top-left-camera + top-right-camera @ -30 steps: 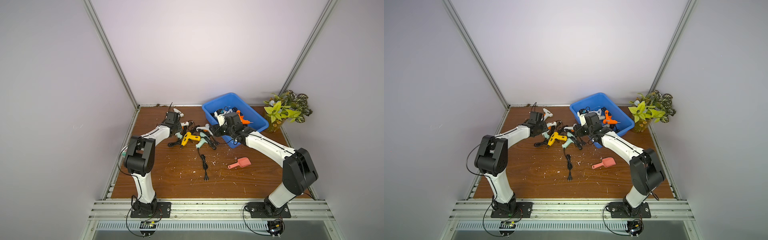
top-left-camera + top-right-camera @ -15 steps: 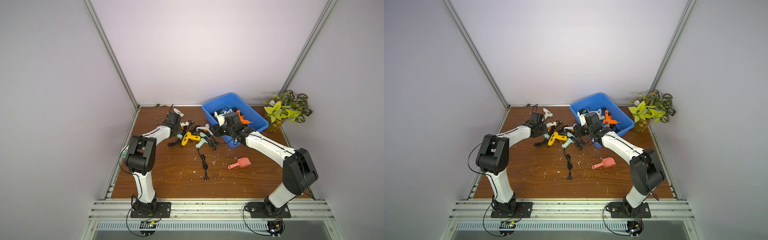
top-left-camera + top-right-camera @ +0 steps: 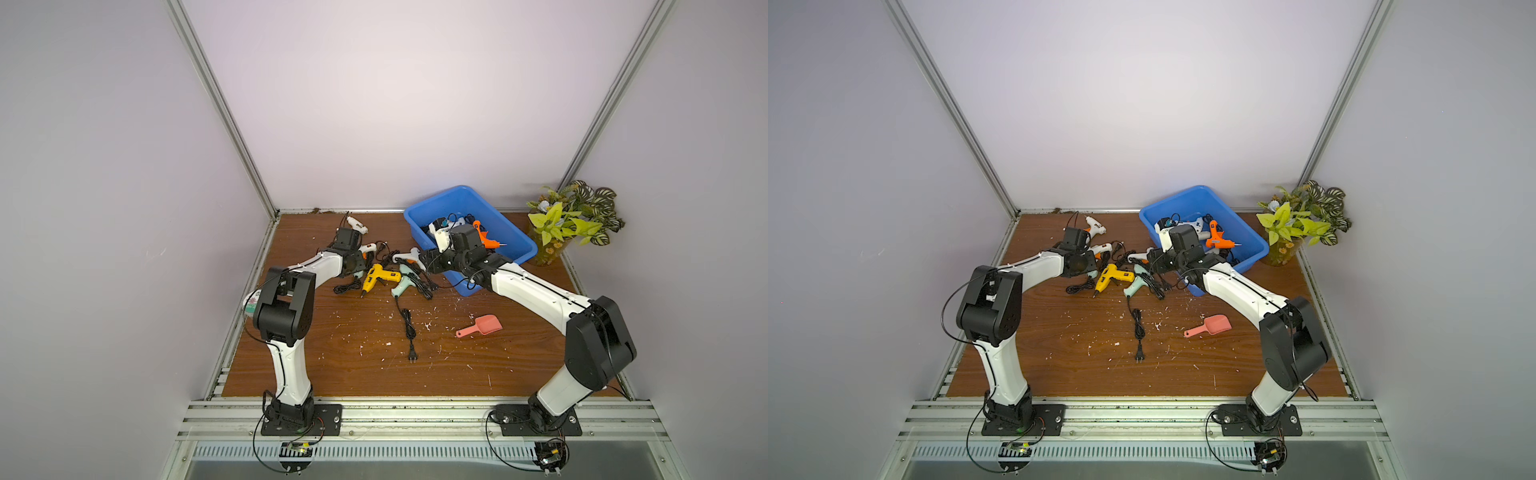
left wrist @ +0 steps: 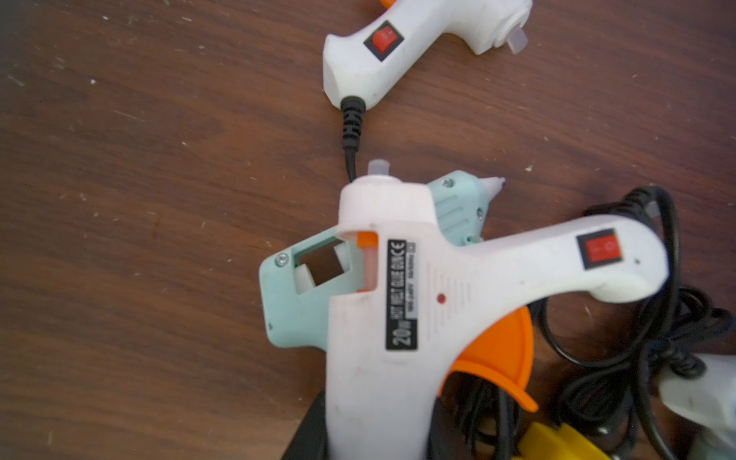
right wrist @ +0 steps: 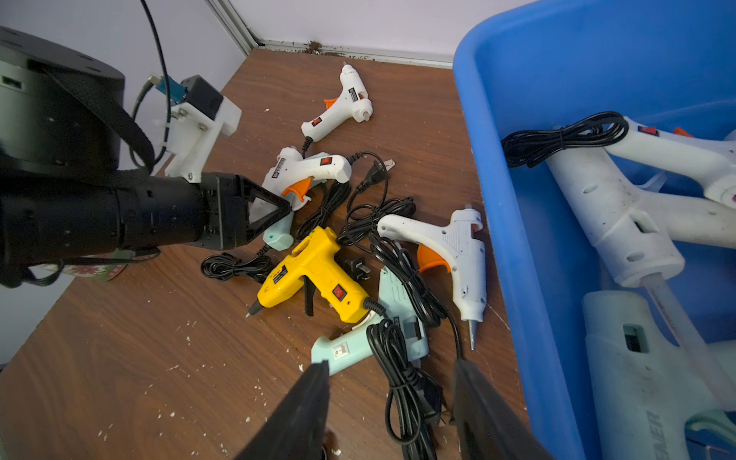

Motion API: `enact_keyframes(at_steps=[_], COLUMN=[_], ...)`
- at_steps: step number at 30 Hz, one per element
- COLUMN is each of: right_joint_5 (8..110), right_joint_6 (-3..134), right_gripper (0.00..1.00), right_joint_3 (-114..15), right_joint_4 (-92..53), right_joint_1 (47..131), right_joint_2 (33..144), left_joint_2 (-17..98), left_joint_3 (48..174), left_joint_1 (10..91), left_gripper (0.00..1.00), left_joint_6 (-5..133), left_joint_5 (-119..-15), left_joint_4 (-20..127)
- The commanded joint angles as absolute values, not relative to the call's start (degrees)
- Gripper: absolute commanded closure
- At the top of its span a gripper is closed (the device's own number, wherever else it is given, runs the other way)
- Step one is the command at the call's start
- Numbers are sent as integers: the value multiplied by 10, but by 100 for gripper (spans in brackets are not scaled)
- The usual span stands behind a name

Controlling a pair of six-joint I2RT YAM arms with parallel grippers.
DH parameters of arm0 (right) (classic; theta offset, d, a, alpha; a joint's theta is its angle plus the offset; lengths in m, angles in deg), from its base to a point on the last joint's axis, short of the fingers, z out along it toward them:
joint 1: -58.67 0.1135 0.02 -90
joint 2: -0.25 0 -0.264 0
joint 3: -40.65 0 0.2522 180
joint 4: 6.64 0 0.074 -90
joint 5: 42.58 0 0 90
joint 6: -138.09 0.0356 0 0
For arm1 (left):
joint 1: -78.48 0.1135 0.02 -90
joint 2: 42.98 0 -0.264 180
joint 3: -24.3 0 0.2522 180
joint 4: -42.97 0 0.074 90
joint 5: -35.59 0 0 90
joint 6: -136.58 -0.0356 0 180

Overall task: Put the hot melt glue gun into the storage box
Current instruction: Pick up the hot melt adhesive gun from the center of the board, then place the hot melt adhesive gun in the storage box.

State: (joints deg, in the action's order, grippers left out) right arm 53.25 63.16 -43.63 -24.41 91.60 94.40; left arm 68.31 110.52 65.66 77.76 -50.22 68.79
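Note:
The blue storage box stands at the back right with several glue guns inside. A pile of hot melt glue guns and black cords lies to its left. My left gripper is shut on the barrel of a white glue gun with an orange trigger, which rests across a teal gun. My right gripper hangs open, holding nothing, over another teal gun and a cord bundle beside the box wall.
A yellow gun and a white gun lie between the grippers. Another white gun lies near the back wall. A black cord with its plug, a pink scoop and a potted plant are nearby.
My left gripper's jaws have closed in on the white glue gun's barrel. The right arm has not moved.

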Motion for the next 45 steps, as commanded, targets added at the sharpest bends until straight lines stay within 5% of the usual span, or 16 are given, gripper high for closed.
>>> enact_keyframes(at_steps=[1,6,24,45], right_joint_5=[526,532,778,776], right_joint_6=[637,653,856,898], right_gripper=[44,44,30,30], right_joint_3=[-436,-430,-401,-428], right_joint_4=[-229,-215,70,126], right_joint_1=[919,919,918,932], right_joint_2=[912,911,946,993], left_joint_2=[636,574,321,313], left_joint_3=[1103,1065,826,845], left_joint_1=[654,652,624,517], left_gripper=[84,100,100,100], left_joint_6=[772,773,860,872], left_joint_5=[-495,-512,-661,-636], left_joint_4=[694,668,408,401])
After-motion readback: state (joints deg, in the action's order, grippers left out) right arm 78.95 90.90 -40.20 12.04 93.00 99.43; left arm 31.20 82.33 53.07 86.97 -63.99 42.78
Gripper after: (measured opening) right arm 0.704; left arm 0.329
